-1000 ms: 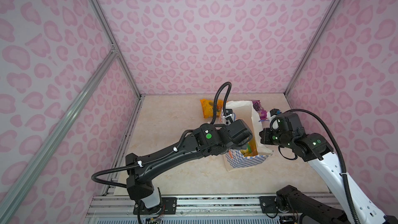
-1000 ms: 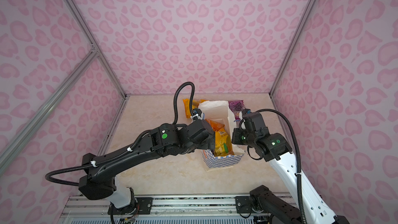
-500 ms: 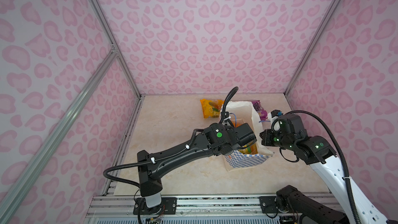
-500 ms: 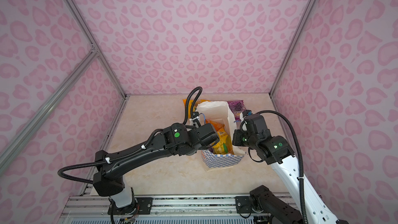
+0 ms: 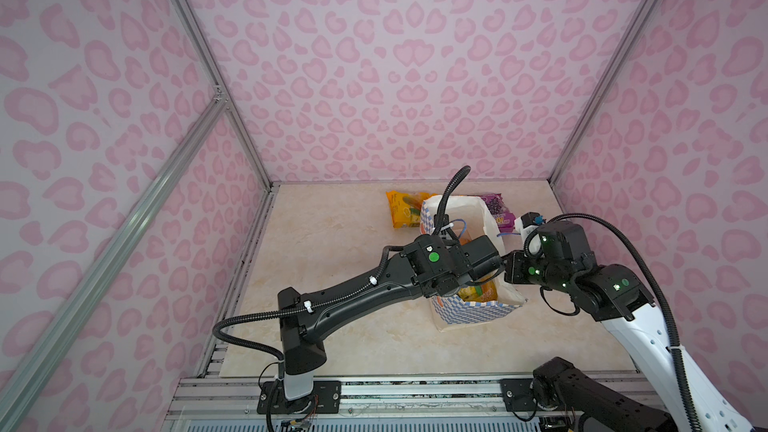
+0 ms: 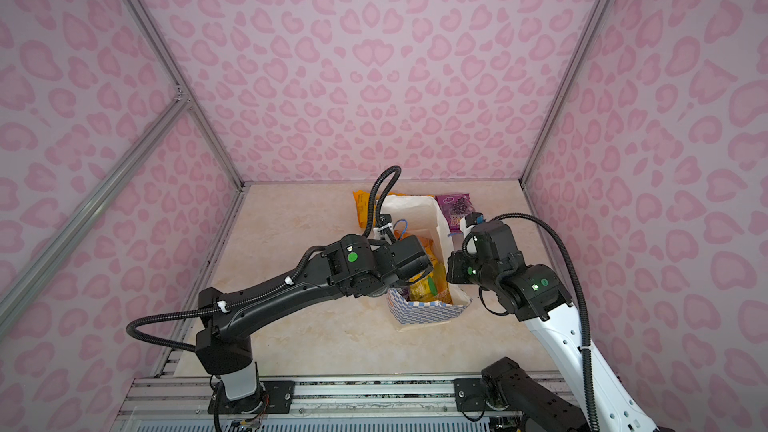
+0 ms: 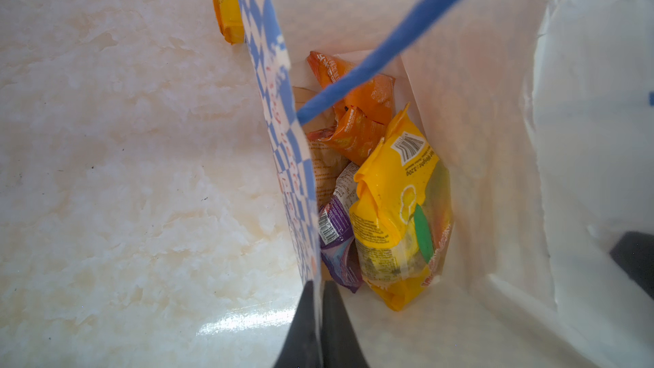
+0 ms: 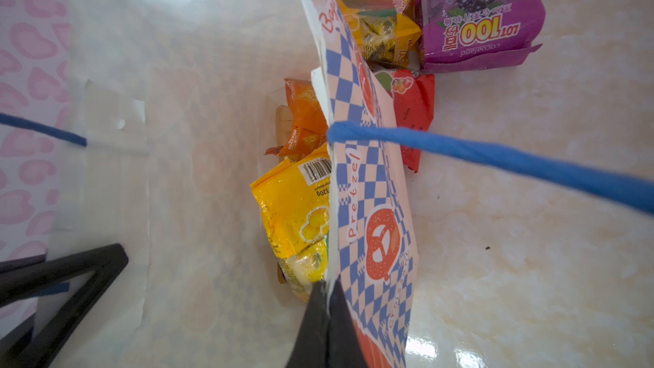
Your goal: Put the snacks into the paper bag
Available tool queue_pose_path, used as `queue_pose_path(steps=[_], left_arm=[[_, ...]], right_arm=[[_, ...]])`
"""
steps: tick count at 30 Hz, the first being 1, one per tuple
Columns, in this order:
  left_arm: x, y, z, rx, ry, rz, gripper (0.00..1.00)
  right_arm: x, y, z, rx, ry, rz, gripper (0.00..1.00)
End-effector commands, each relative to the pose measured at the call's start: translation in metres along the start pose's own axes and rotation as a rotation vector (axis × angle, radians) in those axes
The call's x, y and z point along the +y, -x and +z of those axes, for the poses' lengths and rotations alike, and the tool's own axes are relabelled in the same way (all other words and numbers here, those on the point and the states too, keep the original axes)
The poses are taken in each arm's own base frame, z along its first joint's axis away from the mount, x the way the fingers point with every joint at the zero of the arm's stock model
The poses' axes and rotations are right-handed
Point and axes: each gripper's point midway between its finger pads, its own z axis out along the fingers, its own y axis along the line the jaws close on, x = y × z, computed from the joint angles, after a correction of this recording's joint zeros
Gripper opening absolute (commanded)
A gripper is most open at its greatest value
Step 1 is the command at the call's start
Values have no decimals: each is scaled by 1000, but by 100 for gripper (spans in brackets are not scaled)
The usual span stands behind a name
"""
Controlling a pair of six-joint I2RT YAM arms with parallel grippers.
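The paper bag (image 5: 469,313) (image 6: 424,311) stands open on the beige tabletop in both top views, both arms meeting over it. My left gripper (image 7: 318,286) is shut on the bag's checkered left wall (image 7: 279,129). My right gripper (image 8: 327,286) is shut on the opposite wall (image 8: 371,189). Inside lie a yellow packet (image 7: 396,214), orange packets (image 7: 361,100) and a purple one (image 7: 336,238). Outside lie a yellow-orange packet (image 5: 405,209), a purple packet (image 8: 477,19), a red one (image 8: 412,111) and a yellow one (image 8: 382,19).
Blue cord handles (image 7: 389,51) (image 8: 513,164) cross the bag's mouth. Pink-patterned walls (image 5: 395,76) close in the table on three sides. A metal rail (image 5: 374,392) runs along the front edge. The loose packets lie between the bag and the back wall.
My left gripper has gone from open to shut, closing on the bag's left wall, and its arm has shifted slightly. The right gripper keeps its hold on the bag.
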Motion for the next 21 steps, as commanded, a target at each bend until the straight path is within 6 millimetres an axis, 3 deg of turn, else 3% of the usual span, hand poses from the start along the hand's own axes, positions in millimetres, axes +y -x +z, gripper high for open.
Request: queue_pose_path(steps=[1, 6, 12, 15, 21], left_arm=[[5, 10, -8, -30, 8, 18, 3], [20, 24, -21, -54, -1, -1, 3], [52, 56, -58, -140, -57, -46, 3], [85, 66, -69, -173, -23, -67, 3], [161, 68, -74, -184, 28, -157, 3]], right_arm=[[12, 2, -7, -6, 26, -12, 0], [38, 15, -16, -42, 65, -52, 0], [90, 40, -26, -81, 148, -119, 0], [119, 53, -28, -100, 196, -144, 0], [173, 59, -3, -69, 252, -188, 0]])
